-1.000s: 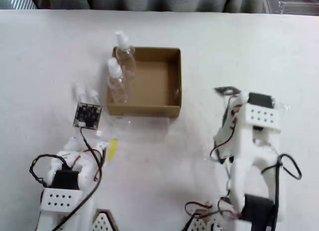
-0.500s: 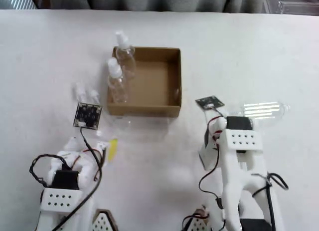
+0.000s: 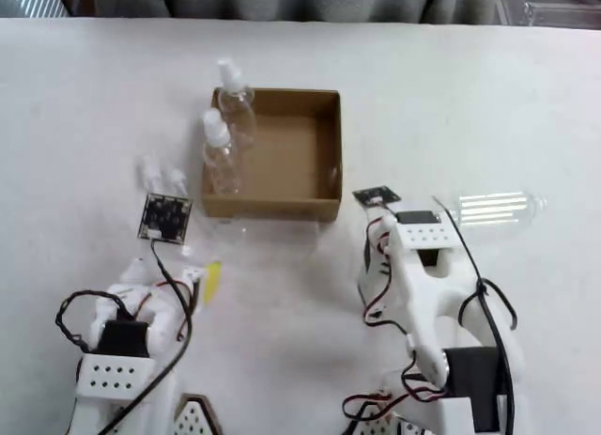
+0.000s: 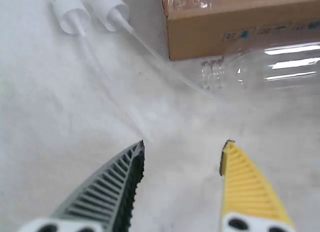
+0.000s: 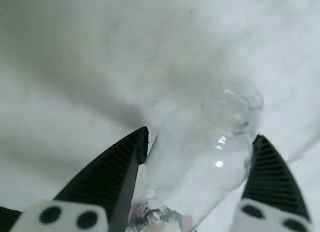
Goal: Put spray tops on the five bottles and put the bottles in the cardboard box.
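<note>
The cardboard box sits mid-table. At its left wall stand two clear bottles with spray tops, one farther back and one nearer. Two loose spray tops lie left of the box. A topless clear bottle lies along the box's near wall, beyond my open left gripper. My right gripper is shut on another topless clear bottle, whose open neck points away from the camera. In the high view the right arm hides that gripper. A further clear bottle lies on the table to the arm's right.
The white table has open room right of and behind the box. The left arm sits at the near left edge, wires trailing beside it. A clear plastic container stands at the far right corner.
The right arm has swung left and nearer, from over the lying bottle toward the box's right front corner, uncovering that bottle. The left arm has not moved.
</note>
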Controlling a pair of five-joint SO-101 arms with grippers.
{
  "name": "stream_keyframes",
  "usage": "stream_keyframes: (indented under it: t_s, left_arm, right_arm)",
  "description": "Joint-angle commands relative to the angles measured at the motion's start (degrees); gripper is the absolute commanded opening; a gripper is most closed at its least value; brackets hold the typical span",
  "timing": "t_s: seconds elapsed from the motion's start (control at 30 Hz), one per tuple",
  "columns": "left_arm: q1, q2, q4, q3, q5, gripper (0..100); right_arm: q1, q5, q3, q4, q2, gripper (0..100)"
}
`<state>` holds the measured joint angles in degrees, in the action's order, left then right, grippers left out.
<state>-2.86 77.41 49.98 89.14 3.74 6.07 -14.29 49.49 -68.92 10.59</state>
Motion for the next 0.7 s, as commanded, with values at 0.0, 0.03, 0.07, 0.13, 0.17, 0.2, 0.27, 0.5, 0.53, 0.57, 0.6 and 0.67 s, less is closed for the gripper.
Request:
stream_keyframes:
  t_s: [0.0, 0.03, 0.07, 0.13, 0.17, 0.2, 0.27, 0.5, 0.53, 0.57, 0.6, 0.67]
  left_arm:
    - [-0.04, 1.01, -1.32, -0.26, 0.53, 24]
    - [-0.04, 1.01, -1.32, -0.26, 0.53, 24]
    - [-0.04, 1.01, -1.32, -0.26, 0.53, 24]
    - [-0.04, 1.01, -1.32, -0.26, 0.53, 24]
    - [-0.04, 1.01, -1.32, -0.26, 0.53, 24]
    - [-0.04, 1.01, -1.32, -0.26, 0.53, 24]
    - [-0.04, 1.01, -1.32, -0.26, 0.53, 24]
    - [-0.13, 1.01, -1.32, -0.26, 0.53, 24]
    - [-0.22, 1.01, -1.32, -0.26, 0.53, 24]
    - [-0.31, 1.01, -1.32, -0.26, 0.53, 24]
    - [-0.31, 1.01, -1.32, -0.26, 0.53, 24]
    - [-0.31, 1.01, -1.32, -0.26, 0.53, 24]
  right_arm:
    - [0.75, 1.05, -1.23, 0.57, 2.68, 3.7]
    - [0.75, 1.05, -1.58, 0.22, 3.74, 0.0]
    - [0.75, 1.14, -1.85, -0.22, 4.88, 3.0]
    - [0.84, 3.43, -2.02, -1.1, 7.25, 5.7]
    - [1.19, 5.36, -2.73, -1.27, 8.57, 4.2]
    - [2.24, 7.3, -3.69, -1.8, 9.36, 1.8]
    - [4.35, 10.73, -5.98, -3.82, 10.86, 1.9]
    - [19.56, 23.56, -12.57, -4.18, 7.43, 1.5]
    - [21.32, 24.62, -13.27, -3.65, 6.11, 1.5]
    - [22.9, 25.32, -14.07, -3.3, 4.79, 1.5]
    - [24.22, 25.93, -14.95, -2.95, 3.47, 1.5]
    - [26.24, 26.46, -17.05, -2.95, 1.01, 2.2]
